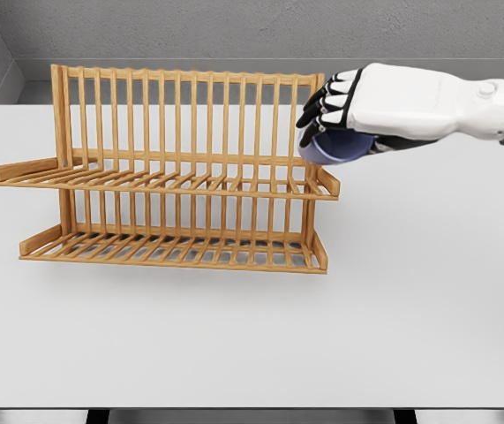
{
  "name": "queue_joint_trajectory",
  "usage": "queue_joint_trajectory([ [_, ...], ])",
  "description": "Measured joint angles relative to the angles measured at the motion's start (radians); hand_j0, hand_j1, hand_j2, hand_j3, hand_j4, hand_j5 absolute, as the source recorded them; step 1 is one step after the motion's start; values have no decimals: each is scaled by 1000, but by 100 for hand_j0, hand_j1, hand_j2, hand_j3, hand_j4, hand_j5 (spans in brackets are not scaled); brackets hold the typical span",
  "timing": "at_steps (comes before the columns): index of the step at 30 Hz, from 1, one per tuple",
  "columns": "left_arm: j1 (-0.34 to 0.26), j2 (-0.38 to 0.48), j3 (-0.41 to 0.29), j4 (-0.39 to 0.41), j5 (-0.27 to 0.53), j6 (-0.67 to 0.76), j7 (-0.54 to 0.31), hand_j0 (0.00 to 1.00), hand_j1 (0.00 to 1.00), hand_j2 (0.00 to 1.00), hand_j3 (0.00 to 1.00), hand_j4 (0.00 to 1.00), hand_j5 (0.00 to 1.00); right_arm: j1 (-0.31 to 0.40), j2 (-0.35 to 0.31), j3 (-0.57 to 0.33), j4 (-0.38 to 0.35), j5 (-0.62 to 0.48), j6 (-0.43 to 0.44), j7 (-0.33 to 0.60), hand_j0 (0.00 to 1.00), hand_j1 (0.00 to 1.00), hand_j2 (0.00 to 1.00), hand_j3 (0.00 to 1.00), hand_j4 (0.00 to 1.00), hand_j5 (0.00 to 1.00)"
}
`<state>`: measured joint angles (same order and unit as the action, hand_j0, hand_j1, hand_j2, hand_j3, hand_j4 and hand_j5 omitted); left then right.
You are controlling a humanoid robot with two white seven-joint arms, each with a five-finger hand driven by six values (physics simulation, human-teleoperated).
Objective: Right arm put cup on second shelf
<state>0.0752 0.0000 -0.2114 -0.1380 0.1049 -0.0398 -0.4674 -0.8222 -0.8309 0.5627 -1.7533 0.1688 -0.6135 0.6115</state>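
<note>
1. Right hand (pixel 344 110) enters from the picture's right, raised above the white table (pixel 410 300), fingers curled over a blue cup (pixel 335 146).
2. The cup is held under the palm, clear of the table, at the right end of the wooden rack (pixel 176 172), just above the level of the upper shelf (pixel 163 184).
3. Whether the cup touches the rack cannot be told.
4. Lower shelf (pixel 172 249) carries nothing.

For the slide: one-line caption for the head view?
Right hand carries a blue cup above the right end of the wooden rack's upper shelf.
</note>
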Motion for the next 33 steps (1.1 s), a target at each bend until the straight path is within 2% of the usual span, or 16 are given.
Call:
queue_joint_trajectory([
  [15,0,0,0,0,0,0,0,100,100,100,100,100,100,-3,30,73,0,3,0,-3,69,69,69,69,69,69],
  [17,0,0,0,0,0,0,0,100,100,100,100,100,100,-3,33,75,0,4,0,-2,96,96,96,96,96,96],
  [18,0,0,0,0,0,0,0,100,100,100,100,100,100,-3,34,76,0,4,1,-1,100,100,100,100,100,100],
  [22,0,0,0,0,0,0,0,100,100,100,100,100,100,-12,34,62,0,4,1,0,100,100,100,100,100,100],
  [26,0,0,0,0,0,0,0,100,100,100,100,100,100,-3,22,-75,7,2,1,0,100,100,100,100,100,100],
  [27,-2,0,0,0,0,0,0,100,100,100,100,100,100,12,13,-128,16,2,1,0,100,100,100,100,100,100],
  [28,0,0,0,0,0,0,0,100,100,100,100,100,100,70,6,-187,28,1,0,0,100,100,100,100,100,100],
  [31,0,0,0,0,0,0,0,100,100,100,100,100,100,376,32,-462,53,0,0,0,100,100,100,100,100,100],
  [33,0,0,0,0,0,0,0,100,100,100,100,100,100,466,58,-598,66,7,-2,0,100,100,100,100,100,100],
])
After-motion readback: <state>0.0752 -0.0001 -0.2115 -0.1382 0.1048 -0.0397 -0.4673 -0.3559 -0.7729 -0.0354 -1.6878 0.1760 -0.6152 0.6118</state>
